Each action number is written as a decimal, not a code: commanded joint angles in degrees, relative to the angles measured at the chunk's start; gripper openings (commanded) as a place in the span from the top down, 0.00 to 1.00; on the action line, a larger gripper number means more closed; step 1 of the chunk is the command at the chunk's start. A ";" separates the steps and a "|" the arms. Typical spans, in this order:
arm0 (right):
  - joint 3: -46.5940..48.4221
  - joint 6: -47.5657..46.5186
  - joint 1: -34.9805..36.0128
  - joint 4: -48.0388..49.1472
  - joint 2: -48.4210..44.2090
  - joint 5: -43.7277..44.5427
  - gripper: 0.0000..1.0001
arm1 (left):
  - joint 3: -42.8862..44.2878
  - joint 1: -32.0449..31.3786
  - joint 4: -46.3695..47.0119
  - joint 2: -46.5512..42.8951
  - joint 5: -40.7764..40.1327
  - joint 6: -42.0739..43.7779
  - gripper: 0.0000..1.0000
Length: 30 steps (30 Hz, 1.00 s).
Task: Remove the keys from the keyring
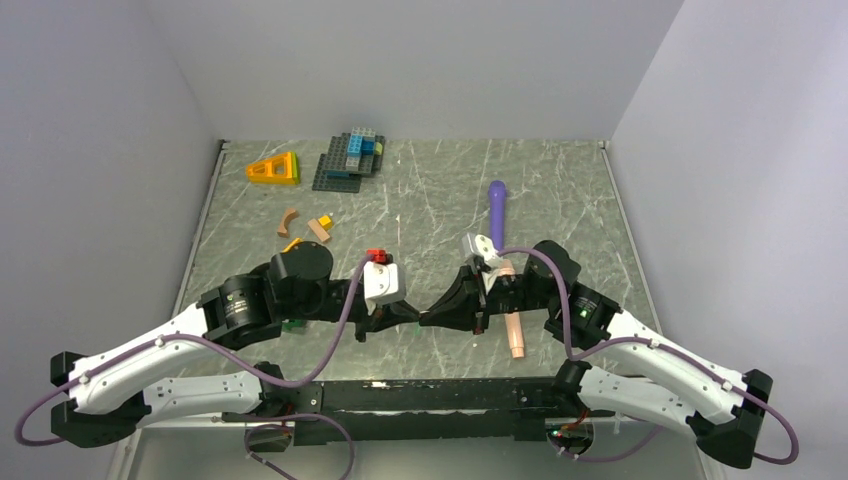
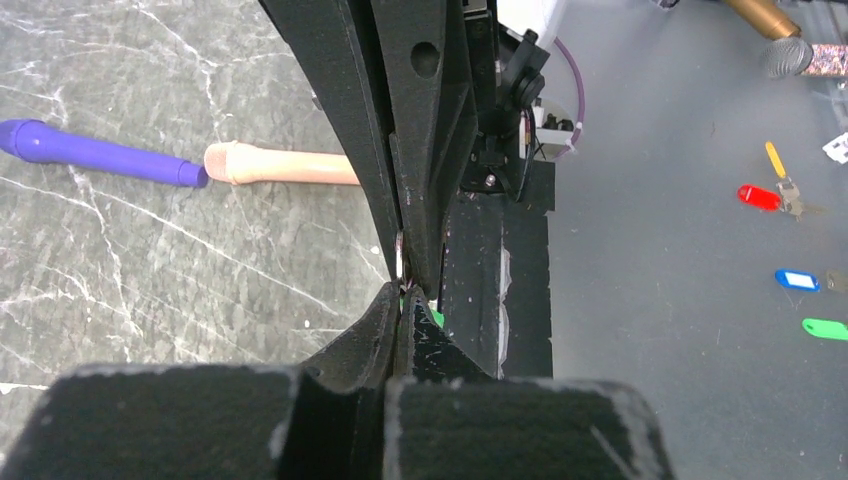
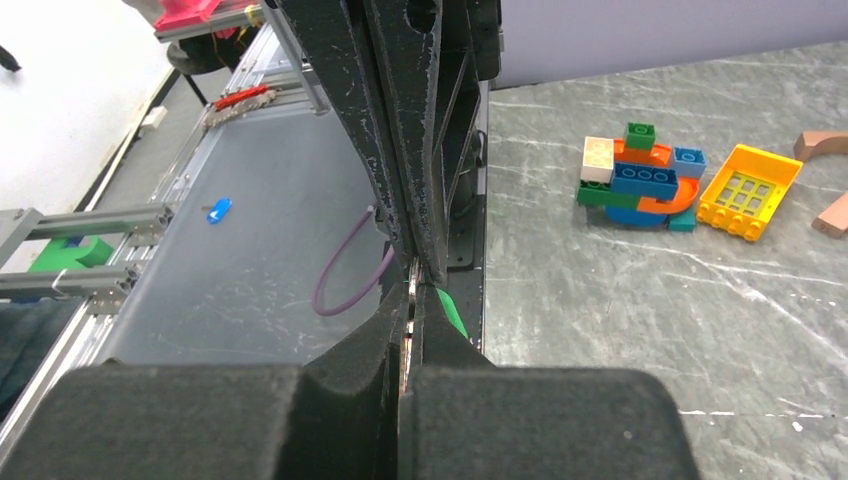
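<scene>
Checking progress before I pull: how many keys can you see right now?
1: the green key, showing where the left gripper and right gripper meet tip to tip. A second may be hidden between their fingers.

The table [image 1: 560, 200] has a dark grey-green stone pattern with irregular white veins. Finish of the left gripper [image 1: 408, 317] and the right gripper [image 1: 430, 318] is matt black, with pale scuffs visible in the wrist views. The arm shells [image 1: 150, 365] are white, the joints black and the cables [image 1: 340, 320] purple.

Where the fingers meet, the green key head [image 3: 450, 312] is bright green, and the metal edge [image 2: 399, 255] beside it is silvery.

- Toward the far edge: the upper rod [image 1: 497, 212] is purple.
- Toward the near edge: the lower rod [image 1: 516, 335] is pale peach.
- Far-left corner: the window brick [image 1: 274, 168] is orange-yellow. The brick stack [image 1: 360, 145] is mostly blue, on a dark grey baseplate [image 1: 330, 178].
- Nearby: the arch piece [image 1: 288, 220] is tan.
</scene>
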 commanded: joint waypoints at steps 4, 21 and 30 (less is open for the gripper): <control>-0.41 2.47 0.40 14.34 -3.20 2.64 1.00 | -0.26 -0.36 8.15 -1.30 -4.51 -4.87 1.00; 0.98 8.64 0.41 34.31 0.00 4.76 1.00 | -5.44 -0.80 25.20 -5.37 -7.79 -10.08 1.00; 3.37 11.21 0.45 43.38 2.96 6.61 1.00 | -5.63 -0.89 31.73 -6.32 -10.59 -11.33 1.00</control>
